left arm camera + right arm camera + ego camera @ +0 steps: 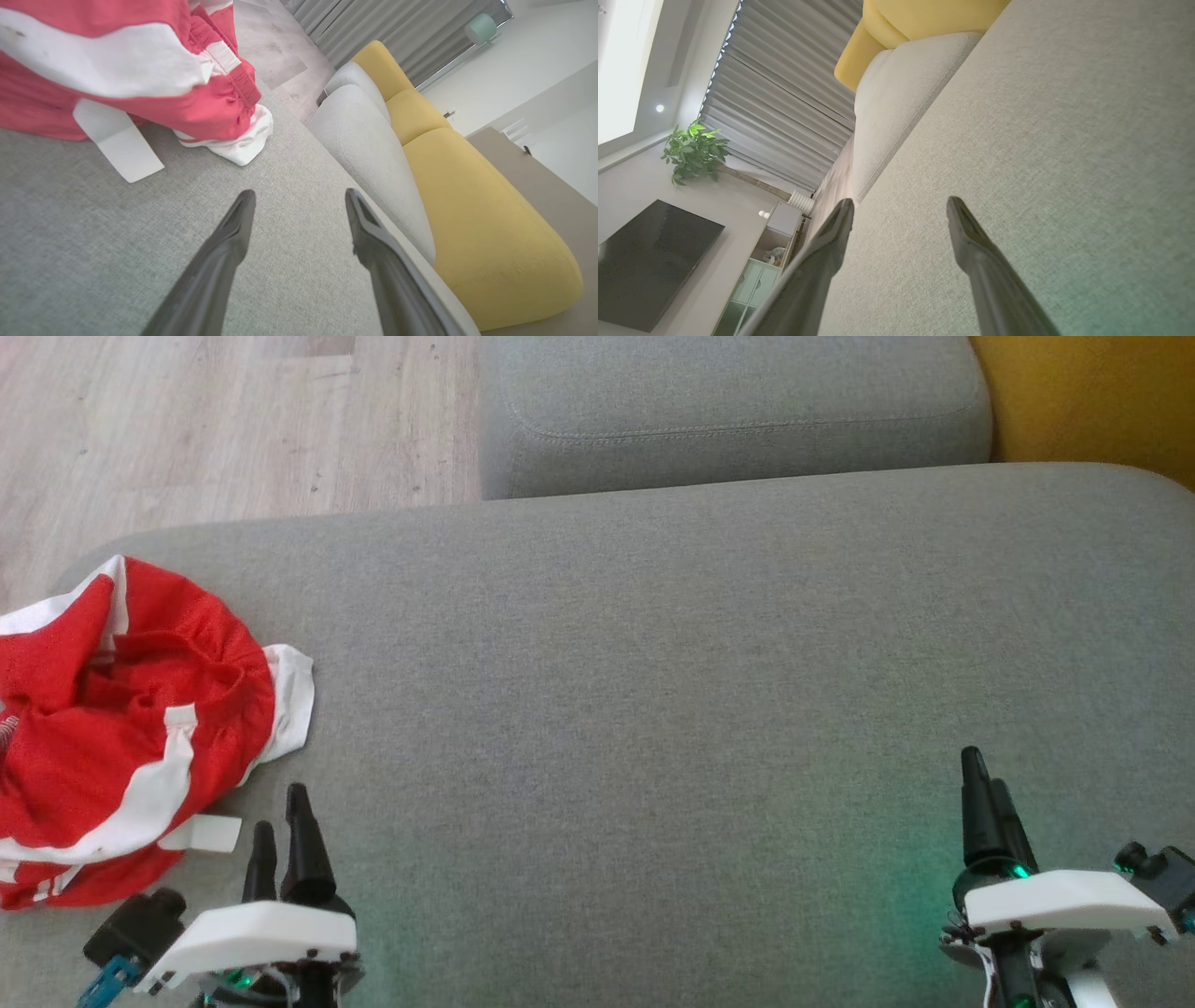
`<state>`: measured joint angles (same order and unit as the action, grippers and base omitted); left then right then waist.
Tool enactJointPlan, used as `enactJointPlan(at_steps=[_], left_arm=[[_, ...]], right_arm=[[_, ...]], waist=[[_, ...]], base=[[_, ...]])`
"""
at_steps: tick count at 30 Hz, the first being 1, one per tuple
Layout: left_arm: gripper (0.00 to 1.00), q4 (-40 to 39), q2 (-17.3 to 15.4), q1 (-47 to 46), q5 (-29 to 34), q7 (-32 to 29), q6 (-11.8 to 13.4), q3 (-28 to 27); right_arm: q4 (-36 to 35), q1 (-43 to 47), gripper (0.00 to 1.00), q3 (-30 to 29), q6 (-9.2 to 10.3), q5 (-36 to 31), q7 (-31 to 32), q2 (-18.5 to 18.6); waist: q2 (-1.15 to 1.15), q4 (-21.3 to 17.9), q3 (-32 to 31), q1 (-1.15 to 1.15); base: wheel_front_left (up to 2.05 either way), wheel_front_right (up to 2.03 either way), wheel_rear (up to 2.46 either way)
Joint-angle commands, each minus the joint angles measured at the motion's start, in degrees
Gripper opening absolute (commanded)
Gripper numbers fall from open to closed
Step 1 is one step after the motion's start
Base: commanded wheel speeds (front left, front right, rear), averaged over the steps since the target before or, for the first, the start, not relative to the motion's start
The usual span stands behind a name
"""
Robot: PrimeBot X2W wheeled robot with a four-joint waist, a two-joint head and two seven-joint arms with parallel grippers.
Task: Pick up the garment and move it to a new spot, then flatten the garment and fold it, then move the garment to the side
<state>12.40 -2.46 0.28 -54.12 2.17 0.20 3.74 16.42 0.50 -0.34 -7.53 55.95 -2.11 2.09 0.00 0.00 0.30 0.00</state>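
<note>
Garment (121,728): red with white bands, crumpled in a heap at the left end of the grey sofa seat (653,709), close to its rounded edge. Not yet lifted.

Left claw (280,810): fingers spread wide, nothing held. It is placed just beside the heap, near a white tag (210,833) that pokes out from under it. Right claw (985,770): likewise wide and empty, well apart from the garment, over bare fabric.

Risks, as judged:
- One layer, or the tag alone, may be pinched, so the heap would unroll or slip free when raised.
- The seat's weave could be snagged by a low approach.
- With the heap so near the edge, it could be pushed toward the wooden floor (187,420) by a sideways nudge.

Hard to make out:
- The garment is cut off by the head view's left border, so its full extent and kind cannot be told.
- Collar, hem and openings are lost in the folds.
- Whether the left claw's tips touch the seat cannot be told.
</note>
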Motion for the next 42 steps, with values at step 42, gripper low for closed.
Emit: enactJointPlan(at_steps=[42], left_arm=[[1.0,-6.7,-4.7,-2.1,32.3,7.8,9.0,9.6]], right_arm=[[-4.5,-3.3,1.0,7.6,0.03,-32.1,-7.9,0.7]], waist=[[0.0,-0.3,-0.2,0.0]], base=[[0.0,0.0,0.0]])
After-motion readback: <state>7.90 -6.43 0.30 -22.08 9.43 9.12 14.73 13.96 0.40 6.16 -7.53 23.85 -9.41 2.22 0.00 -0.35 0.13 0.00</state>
